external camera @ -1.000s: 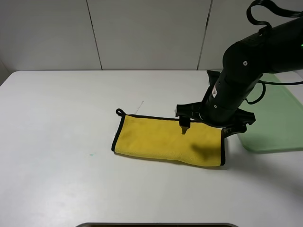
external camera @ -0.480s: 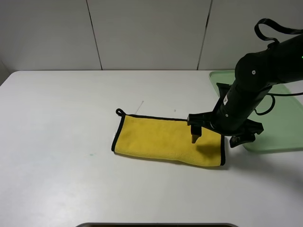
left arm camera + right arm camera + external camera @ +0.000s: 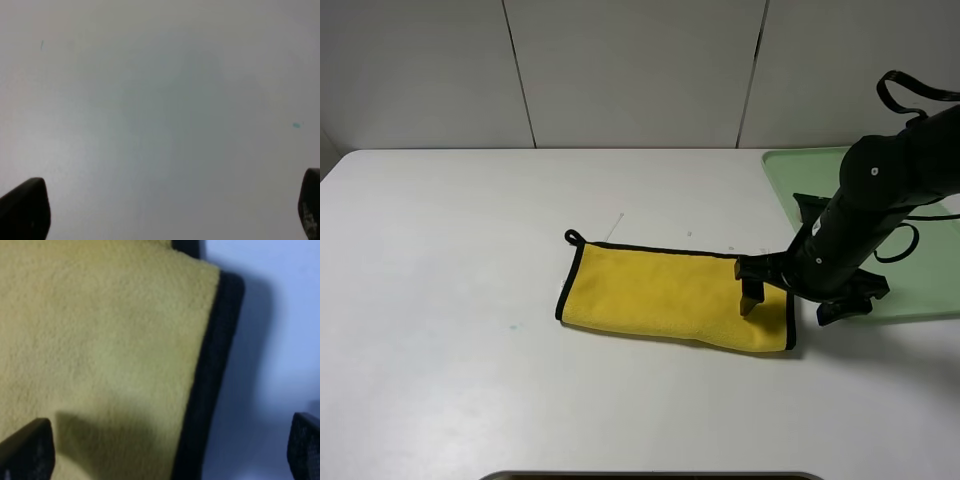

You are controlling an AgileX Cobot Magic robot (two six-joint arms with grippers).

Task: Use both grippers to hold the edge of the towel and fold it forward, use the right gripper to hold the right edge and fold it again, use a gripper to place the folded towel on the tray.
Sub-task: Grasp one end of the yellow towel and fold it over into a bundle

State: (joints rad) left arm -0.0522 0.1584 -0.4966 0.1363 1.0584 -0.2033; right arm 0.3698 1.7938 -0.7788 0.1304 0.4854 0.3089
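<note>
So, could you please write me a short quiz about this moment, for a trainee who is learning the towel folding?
1. True or false: the towel already lies on the tray.
2. Which part of the towel sits between the right arm's fingers? A: its right edge, bound in black trim. B: the corner with the small loop. C: its left edge.
3. Fill in: the right arm's fingers stand ____ (open or shut).
Key: 1 false, the towel lies on the white table, beside the tray. 2 A. 3 open.
</note>
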